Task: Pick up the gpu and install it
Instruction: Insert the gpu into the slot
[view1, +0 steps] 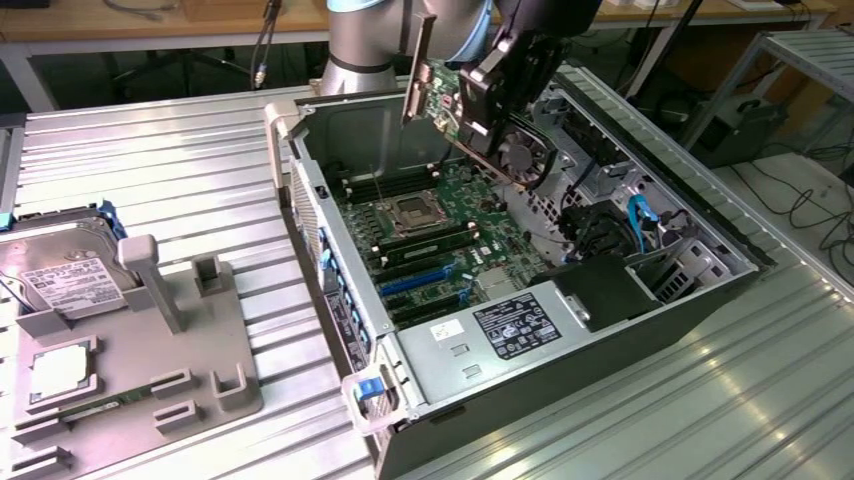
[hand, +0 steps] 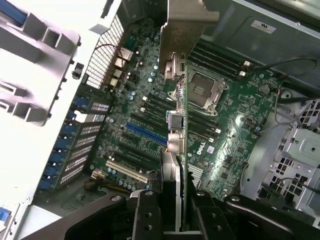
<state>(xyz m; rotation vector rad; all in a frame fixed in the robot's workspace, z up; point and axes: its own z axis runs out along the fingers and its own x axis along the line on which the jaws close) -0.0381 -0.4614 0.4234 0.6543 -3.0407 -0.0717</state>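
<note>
- The jaws are clenched on the gpu (view1: 523, 150), one on each flat face. In the wrist view the card (hand: 178, 145) shows edge-on in the narrow gap between them.
- The gpu is in the air over the open computer case (view1: 302, 160), touching nothing but the jaws. In the exterior view it hangs above the far part of the case, near the CPU socket (view1: 407, 212), well clear of the motherboard (view1: 461, 240).
- Its long axis runs crosswise through the jaws. The silver bracket (view1: 419, 70) is the far end and the fan end is opposite it. In the exterior view the card slants, with the bracket end higher and its fan face turned toward the exterior camera.
- The relation that matters is card edge to slot. The blue expansion slot (hand: 145, 134) lies on the board below, off to one side of the card's edge, not directly under it. In the exterior view that slot (view1: 414, 282) sits nearer the camera than the card does.
- In the wrist view the slot's length crosses the card's length at an angle, so I judge the two are not lined up.
- The card is lifted but not seated.
- On the ribbed metal counter (view1: 187, 170) beside the case, a grey fixture (view1: 180, 345) carries a hard drive (view1: 67, 278), well apart from the jaws.
</note>
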